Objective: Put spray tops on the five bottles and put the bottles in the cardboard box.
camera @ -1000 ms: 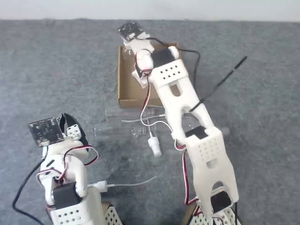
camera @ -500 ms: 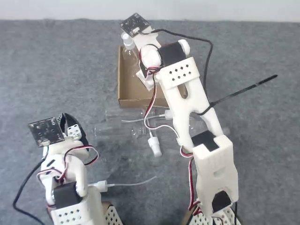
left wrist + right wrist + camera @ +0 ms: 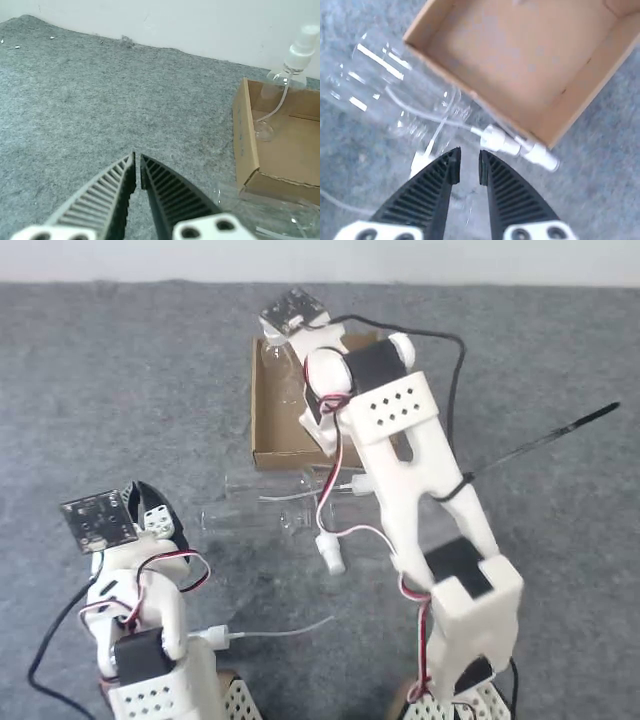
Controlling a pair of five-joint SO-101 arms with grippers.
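Carpet: A grey carpet covers the table across the whole high view.
Right arm: The white right arm is stretched from the lower right of the high view up to the box at upper centre.
Left arm: The left arm is folded at the lower left, well apart from the box.
Cardboard box: The cardboard box is seen open at upper centre, its front wall just beside the lying bottles.
Standing bottle: One clear bottle with a spray top fitted is stood upright in the box's far left corner.
Lying bottles: Clear bottles are laid on their sides on the carpet in front of the box, centre of the high view.
Loose spray tops: Three white spray tops are left on the carpet near the lying bottles. Another, with a long tube, is left beside the left arm's base.
Right gripper: The right gripper is held above the lying bottles, its jaws slightly apart with nothing between them.
Left gripper: The left gripper is held over bare carpet, its jaws drawn together on nothing.
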